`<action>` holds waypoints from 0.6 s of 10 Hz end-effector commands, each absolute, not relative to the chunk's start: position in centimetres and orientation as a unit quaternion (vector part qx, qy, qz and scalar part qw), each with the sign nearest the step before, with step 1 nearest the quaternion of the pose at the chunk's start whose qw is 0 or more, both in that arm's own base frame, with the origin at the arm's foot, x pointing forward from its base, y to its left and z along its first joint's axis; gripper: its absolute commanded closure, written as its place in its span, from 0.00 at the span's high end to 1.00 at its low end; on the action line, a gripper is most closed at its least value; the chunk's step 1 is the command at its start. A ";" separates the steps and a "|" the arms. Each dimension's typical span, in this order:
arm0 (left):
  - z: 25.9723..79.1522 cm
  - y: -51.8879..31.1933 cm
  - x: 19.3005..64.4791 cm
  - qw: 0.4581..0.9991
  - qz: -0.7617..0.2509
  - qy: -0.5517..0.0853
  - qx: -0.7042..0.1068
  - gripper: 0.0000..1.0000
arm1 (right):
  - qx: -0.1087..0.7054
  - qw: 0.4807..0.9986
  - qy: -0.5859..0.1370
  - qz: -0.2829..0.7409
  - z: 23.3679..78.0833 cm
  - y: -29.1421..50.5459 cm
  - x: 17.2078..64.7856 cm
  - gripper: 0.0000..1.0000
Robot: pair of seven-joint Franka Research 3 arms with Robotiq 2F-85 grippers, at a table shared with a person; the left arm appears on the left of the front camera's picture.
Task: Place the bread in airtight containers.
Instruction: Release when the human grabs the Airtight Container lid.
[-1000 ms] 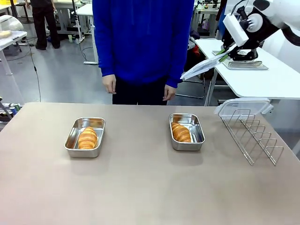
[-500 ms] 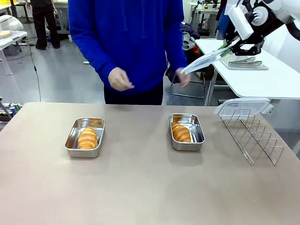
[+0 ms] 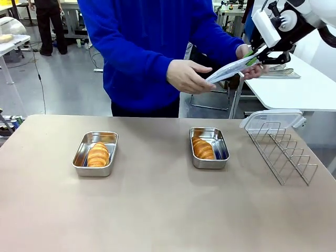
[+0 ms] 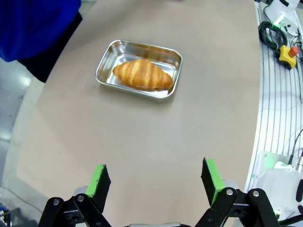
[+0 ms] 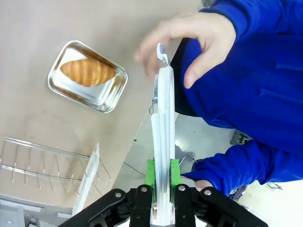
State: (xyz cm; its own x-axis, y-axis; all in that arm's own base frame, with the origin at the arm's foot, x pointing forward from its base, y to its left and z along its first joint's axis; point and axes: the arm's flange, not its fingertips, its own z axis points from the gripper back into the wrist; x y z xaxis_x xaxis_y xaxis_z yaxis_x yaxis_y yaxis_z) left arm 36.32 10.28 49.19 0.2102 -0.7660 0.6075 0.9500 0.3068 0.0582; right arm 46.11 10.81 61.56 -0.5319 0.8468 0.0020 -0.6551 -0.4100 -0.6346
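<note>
Left gripper (image 4: pixel 155 183): hovering, pointing down, jaws wide apart, nothing between the green pads (image 4: pixel 98 178). Right arm (image 3: pixel 317 13): up high at far right, wrist tipped down toward the person. Right gripper (image 3: pixel 252 54): clamped edge-on onto a clear lid (image 3: pixel 227 71), pads tight on both faces. Person's side: both arms reaching in, one hand (image 3: pixel 188 76) at the lid's free end, other hand (image 3: pixel 253 68) just under the gripper.

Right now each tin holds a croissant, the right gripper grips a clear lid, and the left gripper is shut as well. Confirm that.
Wrong on the left gripper: the left wrist view shows it open and empty. The rest stands: the right gripper grips the clear lid.
</note>
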 end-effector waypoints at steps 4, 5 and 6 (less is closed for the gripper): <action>49.2 10.3 36.1 0.755 -0.571 -0.277 -0.168 1.00 | -0.162 0.451 -0.300 0.824 61.7 10.6 46.2 0.00; 49.2 10.3 36.1 0.755 -0.571 -0.277 -0.168 1.00 | -0.162 0.451 -0.300 0.824 61.7 10.6 46.2 0.00; 49.2 10.3 36.1 0.755 -0.571 -0.277 -0.168 1.00 | -0.162 0.451 -0.300 0.824 61.7 10.6 46.2 0.00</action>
State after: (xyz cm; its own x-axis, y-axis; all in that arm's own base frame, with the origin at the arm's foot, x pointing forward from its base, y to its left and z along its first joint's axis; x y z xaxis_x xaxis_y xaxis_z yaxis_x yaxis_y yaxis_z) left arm 36.32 10.28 49.19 0.2102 -0.7660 0.6075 0.9500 0.3068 0.0582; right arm 46.08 10.87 61.60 -0.5326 0.8464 0.0009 -0.6542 -0.4110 -0.6349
